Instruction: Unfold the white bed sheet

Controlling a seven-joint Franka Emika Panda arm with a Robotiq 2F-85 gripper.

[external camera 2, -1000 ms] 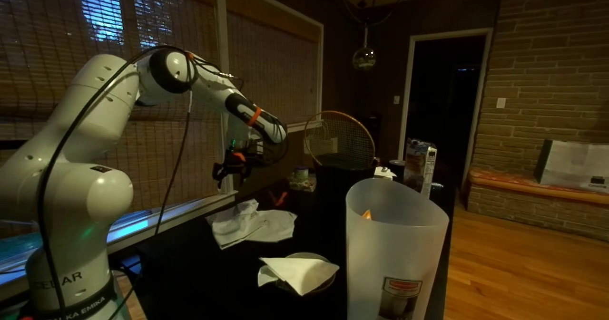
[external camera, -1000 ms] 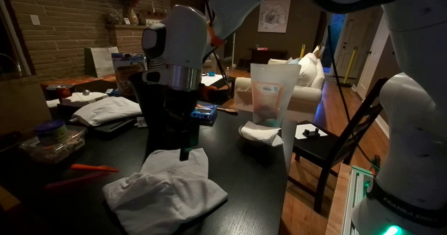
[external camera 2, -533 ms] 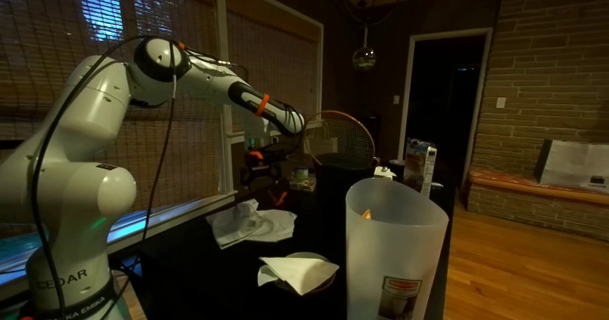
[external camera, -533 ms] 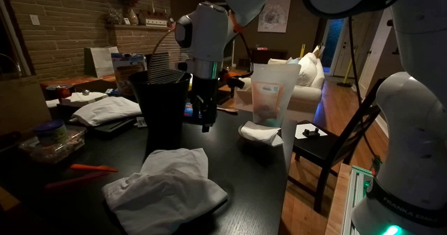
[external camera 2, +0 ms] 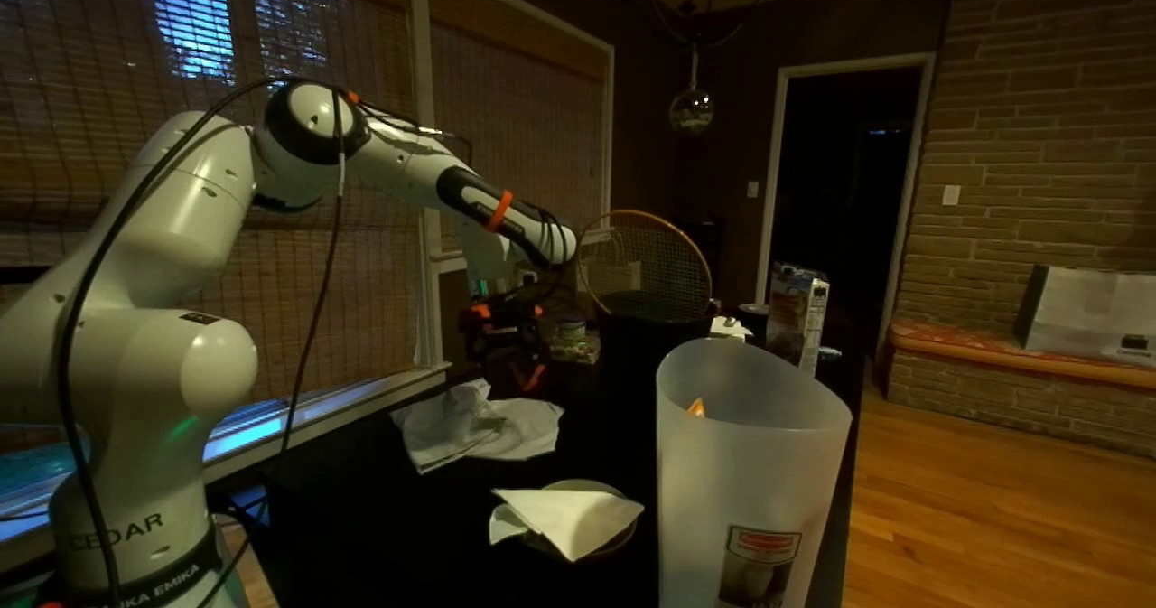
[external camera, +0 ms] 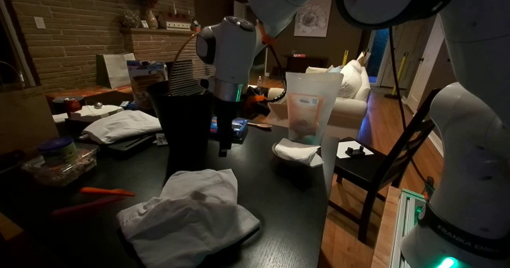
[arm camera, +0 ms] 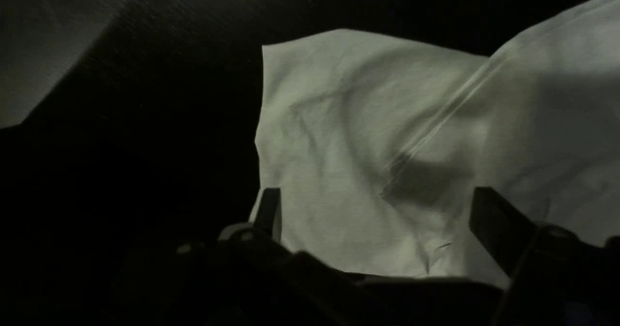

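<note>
The white bed sheet lies rumpled on the dark table, with one part folded over a flatter part. It also shows in an exterior view near the window side. In the wrist view the sheet fills the middle and right, with a fold running diagonally. My gripper is open and empty, its two fingers wide apart over the sheet. In both exterior views the gripper hangs above the table, apart from the sheet. Its fingers are dark and hard to make out there.
A black bin holding a racket stands behind the gripper. A bowl with a white napkin and a translucent bin stand near the table edge. Orange utensils and a plastic container lie on the other side.
My gripper has moved away from the robot base, away from above the sheet's edge, ending at about the same height. The sheet has not visibly moved.
</note>
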